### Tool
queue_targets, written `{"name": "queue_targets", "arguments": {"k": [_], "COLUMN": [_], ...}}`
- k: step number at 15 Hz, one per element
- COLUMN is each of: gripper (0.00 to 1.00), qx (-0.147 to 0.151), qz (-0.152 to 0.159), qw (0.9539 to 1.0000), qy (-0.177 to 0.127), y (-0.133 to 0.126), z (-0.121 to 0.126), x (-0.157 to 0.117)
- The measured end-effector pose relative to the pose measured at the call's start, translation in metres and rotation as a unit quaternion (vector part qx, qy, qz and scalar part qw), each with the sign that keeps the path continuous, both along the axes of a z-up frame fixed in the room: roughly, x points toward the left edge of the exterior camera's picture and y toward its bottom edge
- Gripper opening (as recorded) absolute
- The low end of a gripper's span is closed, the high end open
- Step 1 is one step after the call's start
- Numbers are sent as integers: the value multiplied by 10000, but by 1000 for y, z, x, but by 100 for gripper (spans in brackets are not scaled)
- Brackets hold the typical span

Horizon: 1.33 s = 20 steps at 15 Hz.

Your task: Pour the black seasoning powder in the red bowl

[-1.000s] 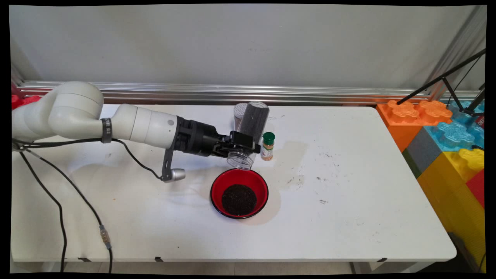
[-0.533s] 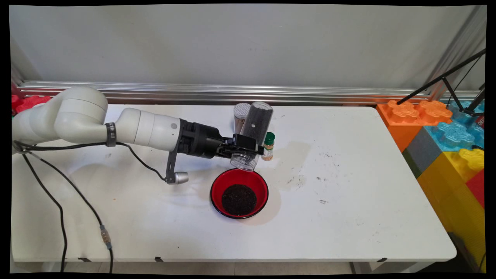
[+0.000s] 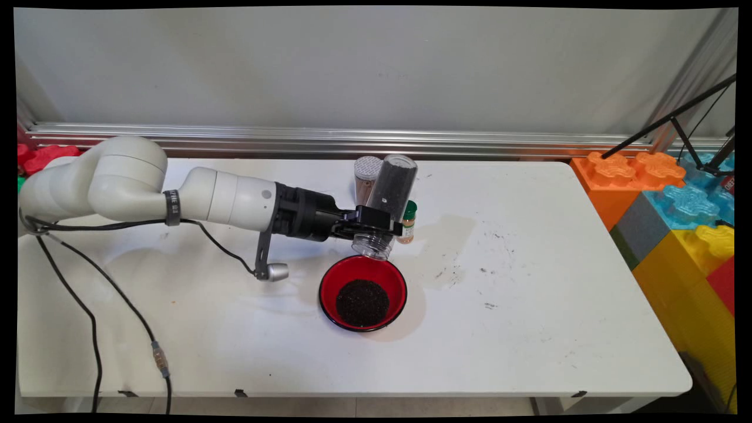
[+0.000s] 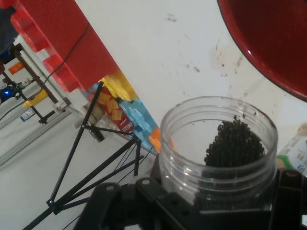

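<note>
A clear plastic jar of dark granules is clamped near its open neck in the pincer, tilted mouth-down. Just below the pincer sits a red bowl with a dark heap inside, on the white table. Just beyond the pincer stand a green-capped spice bottle and a grey-lidded shaker.

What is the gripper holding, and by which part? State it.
The gripper holds a clear jar of dark granules, clamped near its open mouth, tilted mouth-down above the red bowl.
</note>
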State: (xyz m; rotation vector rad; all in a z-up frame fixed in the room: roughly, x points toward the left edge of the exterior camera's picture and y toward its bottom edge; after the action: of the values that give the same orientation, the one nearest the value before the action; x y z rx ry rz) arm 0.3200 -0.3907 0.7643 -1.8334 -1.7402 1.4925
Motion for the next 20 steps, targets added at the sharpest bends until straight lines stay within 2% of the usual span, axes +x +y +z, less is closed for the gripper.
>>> {"name": "queue_targets", "arguments": {"k": [20], "gripper": [0], "qx": [-428], "qz": [-282], "qw": [9987], "qy": [-49], "y": [-11], "z": [-3], "x": [-1]}}
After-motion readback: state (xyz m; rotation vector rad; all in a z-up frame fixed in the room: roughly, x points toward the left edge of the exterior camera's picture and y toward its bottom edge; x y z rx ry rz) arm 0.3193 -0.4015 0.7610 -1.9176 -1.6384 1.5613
